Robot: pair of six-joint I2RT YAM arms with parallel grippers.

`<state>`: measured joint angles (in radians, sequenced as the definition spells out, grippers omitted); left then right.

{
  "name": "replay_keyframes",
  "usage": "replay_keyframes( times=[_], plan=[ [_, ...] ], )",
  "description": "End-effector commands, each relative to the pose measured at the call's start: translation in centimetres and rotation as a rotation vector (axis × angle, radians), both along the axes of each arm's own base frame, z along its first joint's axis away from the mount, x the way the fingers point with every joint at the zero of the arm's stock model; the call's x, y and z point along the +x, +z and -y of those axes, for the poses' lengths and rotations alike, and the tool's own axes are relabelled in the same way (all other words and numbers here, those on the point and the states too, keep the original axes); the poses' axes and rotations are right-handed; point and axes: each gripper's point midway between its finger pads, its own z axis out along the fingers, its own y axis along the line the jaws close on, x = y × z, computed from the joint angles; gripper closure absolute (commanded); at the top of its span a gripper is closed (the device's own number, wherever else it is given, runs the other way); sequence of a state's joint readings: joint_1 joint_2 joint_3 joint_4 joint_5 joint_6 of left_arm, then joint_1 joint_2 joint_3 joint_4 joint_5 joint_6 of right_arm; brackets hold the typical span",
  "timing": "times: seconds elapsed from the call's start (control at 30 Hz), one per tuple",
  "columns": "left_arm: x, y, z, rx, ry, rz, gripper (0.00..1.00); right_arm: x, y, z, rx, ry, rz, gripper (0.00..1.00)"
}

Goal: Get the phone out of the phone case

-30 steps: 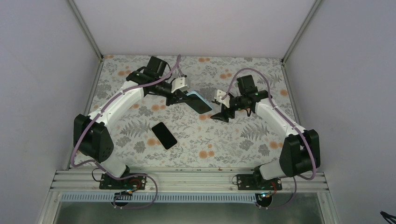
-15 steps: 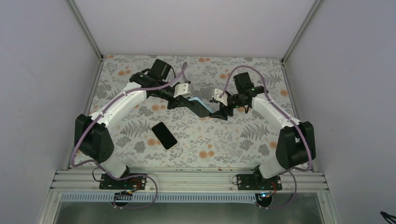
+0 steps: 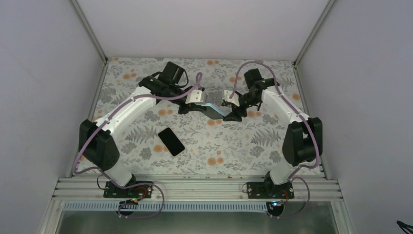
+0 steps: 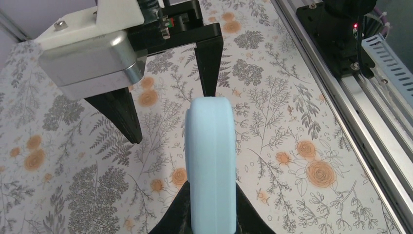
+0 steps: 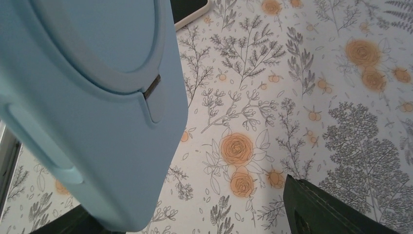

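Note:
My left gripper [image 3: 198,106] is shut on a light blue phone case [image 3: 215,110] and holds it above the table, on edge. In the left wrist view the case [image 4: 212,161] rises edge-on from between my fingers [image 4: 212,217]. I cannot tell what is inside it. My right gripper [image 3: 232,112] is open at the case's far end. In the right wrist view the case's back [image 5: 97,97] fills the left side, close to one finger, and the other finger [image 5: 331,209] stands well apart. A black phone [image 3: 171,141] lies flat on the table, nearer the front.
The floral table cover [image 3: 243,146] runs to grey walls at the back and sides. An aluminium rail [image 3: 195,187] with both arm bases runs along the near edge. The right gripper's fingers [image 4: 209,63] show ahead of the case in the left wrist view.
The left gripper has carried the case slightly toward the front and turned it a little. The right gripper has barely moved and is still at the case's end. The black phone has not moved.

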<state>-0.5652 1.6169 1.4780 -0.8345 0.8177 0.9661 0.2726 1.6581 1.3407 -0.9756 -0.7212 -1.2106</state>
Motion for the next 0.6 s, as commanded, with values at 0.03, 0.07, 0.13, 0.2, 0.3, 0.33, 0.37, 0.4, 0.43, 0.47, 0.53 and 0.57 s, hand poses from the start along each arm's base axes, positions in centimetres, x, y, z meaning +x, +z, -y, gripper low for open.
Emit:
replay_keyframes(
  times=[0.03,0.07,0.13,0.2,0.3,0.33,0.37,0.4,0.43,0.47,0.53,0.57],
  plan=[
    [-6.1,-1.4,0.3,0.040,-0.144,-0.233,0.98,4.2,0.1,2.5,-0.098,-0.027,0.147,0.20],
    [-6.0,-1.6,0.3,0.044,-0.145,-0.229,0.98,4.1,0.0,2.6,-0.107,-0.025,0.141,0.20],
    [-5.8,-1.9,0.4,0.058,-0.140,-0.224,0.98,3.7,-0.5,3.0,-0.132,-0.013,0.122,0.20],
    [-5.7,-2.1,0.4,0.064,-0.140,-0.223,0.98,3.7,-0.9,3.3,-0.154,-0.014,0.118,0.20],
    [-5.7,-2.3,0.6,0.075,-0.142,-0.215,0.98,3.5,-1.4,3.7,-0.183,-0.005,0.105,0.19],
    [-5.7,-2.3,0.7,0.075,-0.143,-0.214,0.98,3.7,-1.5,3.7,-0.190,-0.009,0.106,0.19],
    [-5.8,-2.2,0.9,0.074,-0.150,-0.213,0.98,4.2,-1.5,3.8,-0.196,-0.023,0.128,0.19],
    [-5.9,-2.3,0.9,0.079,-0.151,-0.214,0.98,4.2,-1.4,3.8,-0.197,-0.020,0.136,0.19],
    [-6.0,-2.4,1.0,0.086,-0.151,-0.214,0.98,4.3,-1.5,3.8,-0.200,-0.018,0.139,0.19],
    [-6.0,-2.5,1.0,0.092,-0.151,-0.213,0.98,4.6,-1.4,3.8,-0.202,-0.026,0.148,0.19],
    [-6.1,-2.6,1.1,0.095,-0.152,-0.217,0.98,5.3,-1.3,3.9,-0.203,-0.042,0.168,0.20],
    [-6.0,-2.6,1.2,0.095,-0.148,-0.216,0.98,5.6,-1.2,3.8,-0.199,-0.051,0.176,0.20]
  ],
)
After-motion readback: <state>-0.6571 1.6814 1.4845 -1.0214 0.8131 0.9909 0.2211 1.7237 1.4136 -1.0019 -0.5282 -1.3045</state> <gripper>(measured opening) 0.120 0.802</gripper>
